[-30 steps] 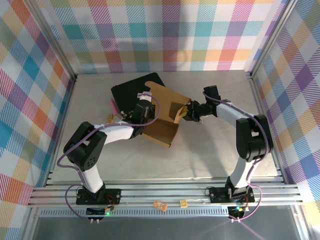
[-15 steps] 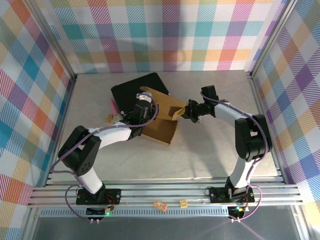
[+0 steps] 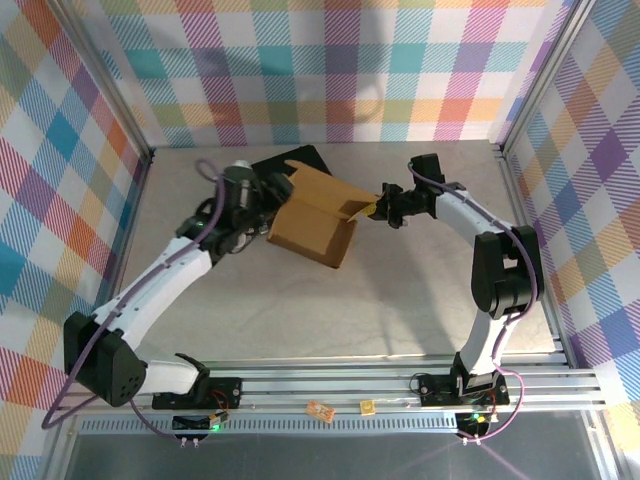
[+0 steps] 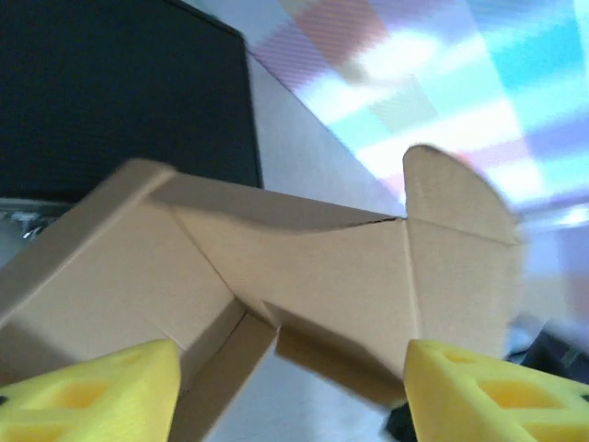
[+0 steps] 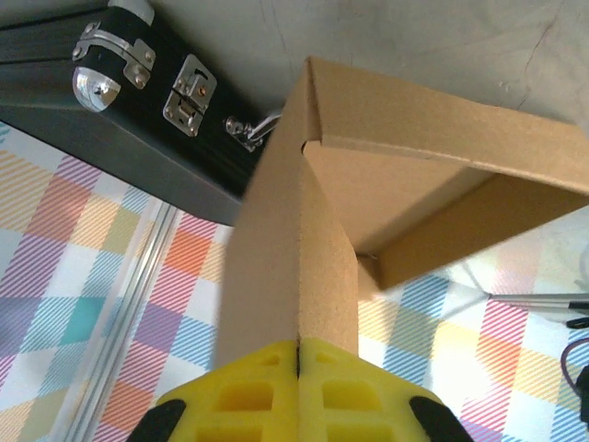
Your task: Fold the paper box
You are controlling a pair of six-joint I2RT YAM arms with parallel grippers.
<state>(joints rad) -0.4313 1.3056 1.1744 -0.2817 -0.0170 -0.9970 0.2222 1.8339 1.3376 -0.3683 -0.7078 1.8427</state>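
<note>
The paper box [image 3: 312, 226] is brown cardboard, half folded, with its far end resting on the black case [image 3: 262, 172]. My right gripper [image 3: 376, 211] is shut on a raised flap at the box's right corner. In the right wrist view the yellow pads [image 5: 267, 391] pinch that flap's edge, at my right gripper [image 5: 297, 368], with the paper box [image 5: 414, 175] beyond. My left gripper [image 3: 264, 196] hovers just left of the box, open. In the left wrist view its fingers [image 4: 92, 396] stand wide apart around my left gripper [image 4: 290, 396], and the paper box [image 4: 304, 267] lies ahead of them, untouched.
The black case [image 5: 120, 83] shows its metal latches toward the right wrist camera, and its lid [image 4: 110, 92] lies behind the box. Plaid walls and aluminium posts close in the table on three sides. Two small orange pieces [image 3: 320, 410] sit on the front rail.
My left gripper let go of the box, opened and drew back to the left and far side. The box shifted slightly toward the case. My right gripper closed on the flap.
</note>
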